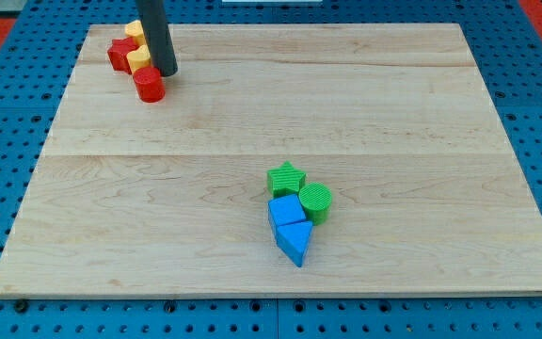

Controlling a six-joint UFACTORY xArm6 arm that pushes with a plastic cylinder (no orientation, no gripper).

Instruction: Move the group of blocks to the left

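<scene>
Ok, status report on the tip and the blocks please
My tip top left, touching red cylinder. Red-yellow group at board's top-left corner. Green-blue cluster apart, bottom centre. Nothing in the way.

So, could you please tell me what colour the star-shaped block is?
Green. The star block shows clearly in the camera view, touching the green cylinder.

The rod is running out past the view's top edge, so its upper part is not showing. Just to the view's left of my tip, the rod is covering part of two yellow blocks, leaving their shapes unclear. The red block beyond them is sitting almost wholly in view beside the nearer yellow one.
</scene>
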